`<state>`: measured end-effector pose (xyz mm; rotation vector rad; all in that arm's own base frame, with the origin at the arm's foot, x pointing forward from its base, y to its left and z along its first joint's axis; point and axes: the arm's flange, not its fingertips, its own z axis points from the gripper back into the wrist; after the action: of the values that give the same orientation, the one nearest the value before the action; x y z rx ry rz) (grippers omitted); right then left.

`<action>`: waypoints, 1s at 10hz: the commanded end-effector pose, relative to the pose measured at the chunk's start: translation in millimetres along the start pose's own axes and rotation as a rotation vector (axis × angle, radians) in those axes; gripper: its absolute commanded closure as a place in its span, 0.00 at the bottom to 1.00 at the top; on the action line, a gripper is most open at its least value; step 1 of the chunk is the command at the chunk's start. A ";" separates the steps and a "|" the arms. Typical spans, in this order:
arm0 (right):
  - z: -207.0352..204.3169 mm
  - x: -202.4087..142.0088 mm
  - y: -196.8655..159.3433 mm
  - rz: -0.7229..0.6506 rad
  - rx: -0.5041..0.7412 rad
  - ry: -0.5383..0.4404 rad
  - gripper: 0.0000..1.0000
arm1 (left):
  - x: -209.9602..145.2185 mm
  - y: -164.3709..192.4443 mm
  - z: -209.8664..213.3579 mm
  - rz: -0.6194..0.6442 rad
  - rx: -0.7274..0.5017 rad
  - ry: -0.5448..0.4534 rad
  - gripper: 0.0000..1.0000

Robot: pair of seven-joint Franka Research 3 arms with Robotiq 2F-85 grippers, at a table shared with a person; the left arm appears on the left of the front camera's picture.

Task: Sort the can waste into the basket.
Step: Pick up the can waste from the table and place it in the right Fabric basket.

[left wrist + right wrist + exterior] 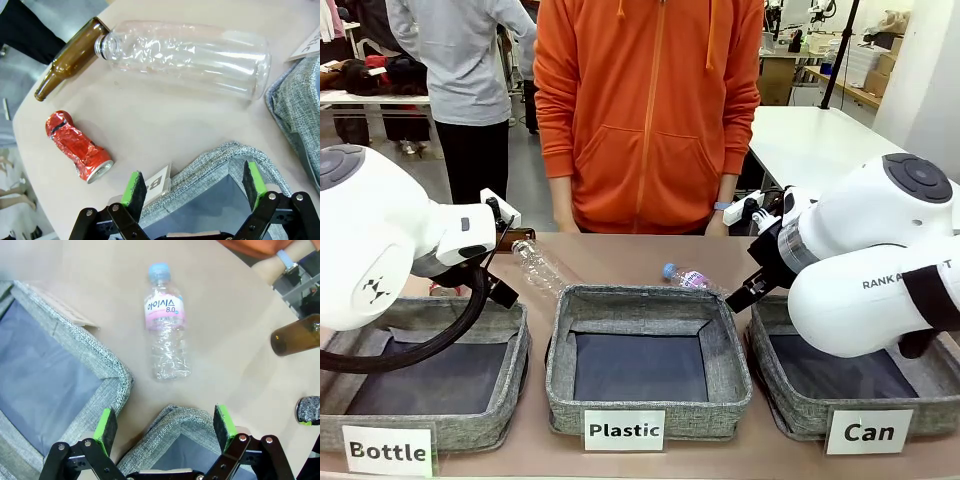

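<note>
Left gripper (194, 192) wide open, nothing between the green pads, hanging over a far corner of the Bottle basket (220, 157). Right gripper (165, 432) likewise spread and empty, over a far corner of the Can basket (182, 417). Both look held high so the wrist cameras take in the clutter; no grasp begun. Red can (77, 147), crushed, lies on its side on the table (165, 125) just beyond the Bottle basket, near a brown glass bottle (70, 57) and a clear plastic bottle (185, 57). Dark can (309, 410) is cropped at the frame edge, off to the side of the Can basket corner. Mixed waste, hence the labelled baskets. The visible lining of the Can basket holds no can, so probably neither is sorted. Red can sits at the opposite end from its basket, so likely a left-arm pick and a carry across; dark can suits the right arm.
</note>
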<state>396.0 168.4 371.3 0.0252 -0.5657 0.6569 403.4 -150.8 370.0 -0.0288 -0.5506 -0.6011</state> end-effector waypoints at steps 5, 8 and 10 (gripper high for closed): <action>129.6 26.4 -25.6 -0.297 0.192 -0.035 0.00 | -1.4 -1.4 130.6 0.286 -0.123 0.033 0.00; 221.5 -20.8 -77.7 -0.446 0.594 -0.080 0.00 | -58.9 42.9 205.9 0.357 -0.616 -0.114 0.00; 238.9 -84.6 -143.9 -0.688 0.750 -0.196 0.00 | -108.0 115.5 226.6 0.467 -0.722 -0.171 0.00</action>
<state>297.6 -1.2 574.4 0.8586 -0.4265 0.2825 285.0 -4.6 552.5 -0.8366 -0.4720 -0.3763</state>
